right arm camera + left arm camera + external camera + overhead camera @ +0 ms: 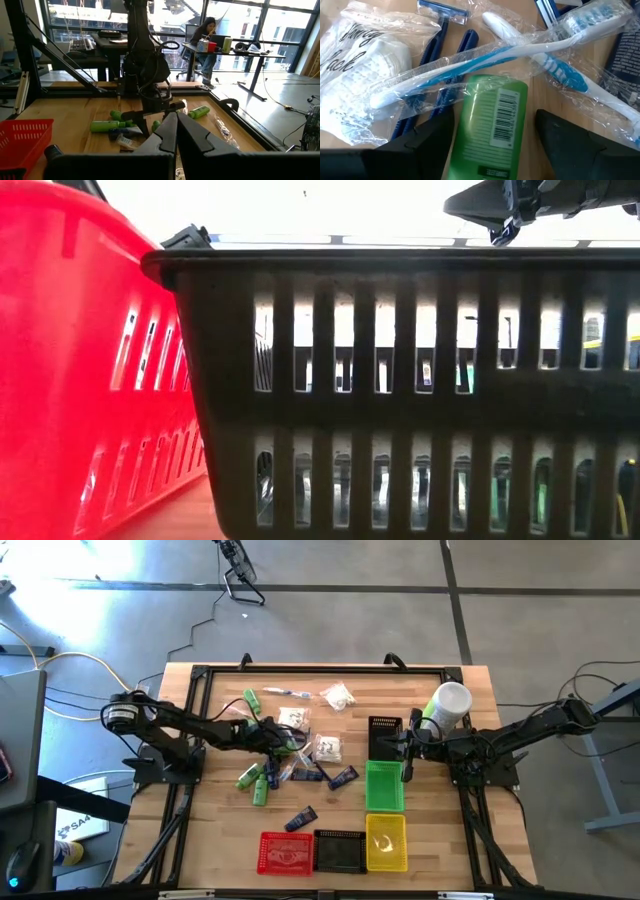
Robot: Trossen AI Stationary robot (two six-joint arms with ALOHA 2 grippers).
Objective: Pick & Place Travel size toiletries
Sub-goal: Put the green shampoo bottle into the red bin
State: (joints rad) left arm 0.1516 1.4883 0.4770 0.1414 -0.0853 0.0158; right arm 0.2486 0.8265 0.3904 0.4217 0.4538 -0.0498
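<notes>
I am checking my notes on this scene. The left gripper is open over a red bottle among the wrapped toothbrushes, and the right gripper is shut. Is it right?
Not quite: the bottle is green, not red, as the left wrist view shows. The rest holds: the left gripper is open around it among the wrapped toothbrushes, and the right gripper is shut.

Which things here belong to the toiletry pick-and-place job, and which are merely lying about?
Job: green bottle between the open left gripper fingers; wrapped toothbrushes; blue razor; white packet; navy tube; baskets.
Lying about: white cup; shut right gripper, waiting; desk beyond.
</notes>
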